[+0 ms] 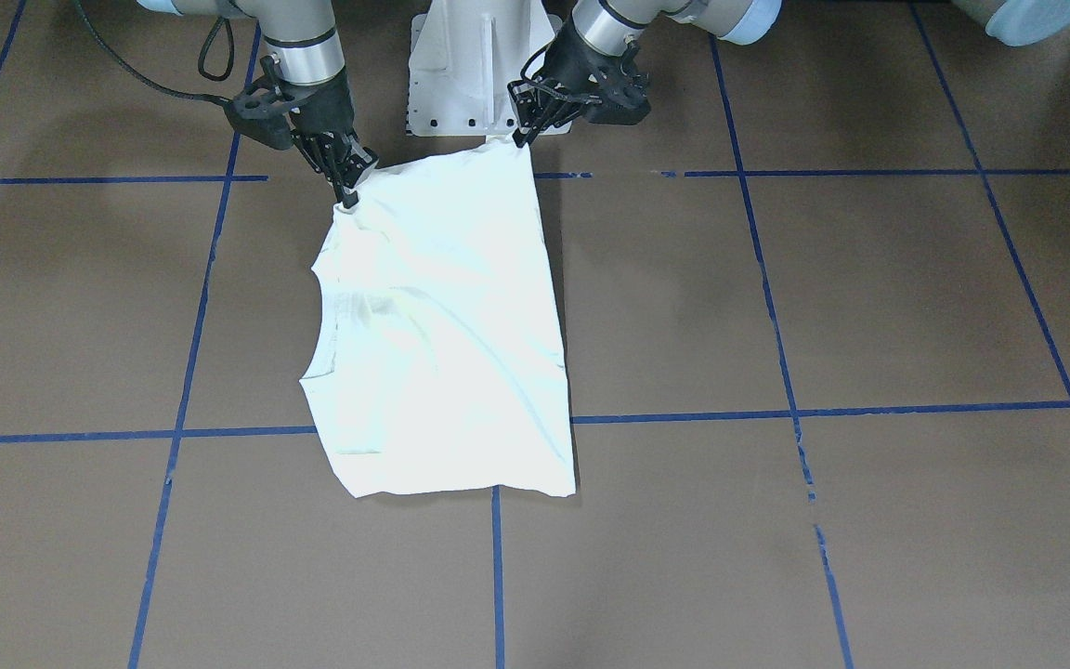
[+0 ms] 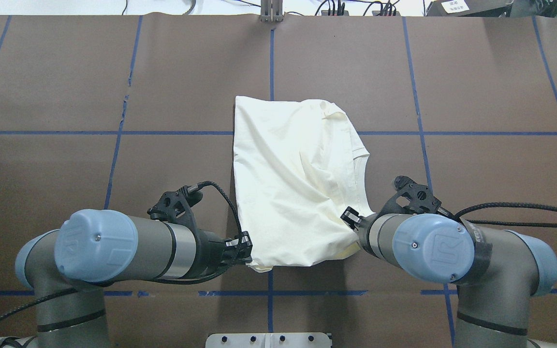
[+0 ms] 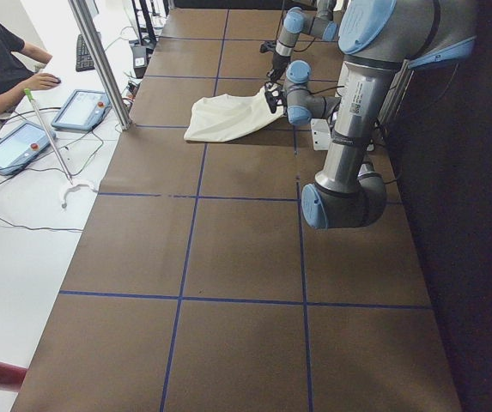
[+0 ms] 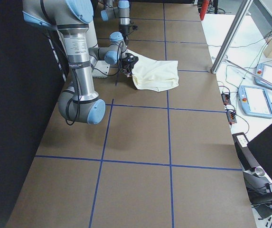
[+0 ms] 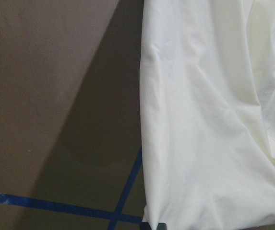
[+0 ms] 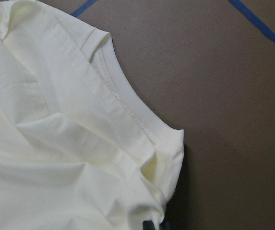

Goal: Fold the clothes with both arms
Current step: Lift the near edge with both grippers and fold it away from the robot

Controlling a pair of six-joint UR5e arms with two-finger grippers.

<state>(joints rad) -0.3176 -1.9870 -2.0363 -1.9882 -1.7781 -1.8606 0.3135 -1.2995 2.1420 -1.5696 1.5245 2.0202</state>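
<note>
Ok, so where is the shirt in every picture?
Front-facing view: the shirt is in the middle, a bit left.
Overhead view: shirt in the middle.
Left side view: shirt small and far off, near the top.
Right side view: shirt small, near the top middle.
Left wrist view: shirt fills the right half.
Right wrist view: shirt fills the left side.
Shared landmark: the blue tape lines show in every view.

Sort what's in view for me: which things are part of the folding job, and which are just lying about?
Job: shirt, left gripper, right gripper, both shut on its edge.
Lying about: white pedestal, touch panel, keyboard.
</note>
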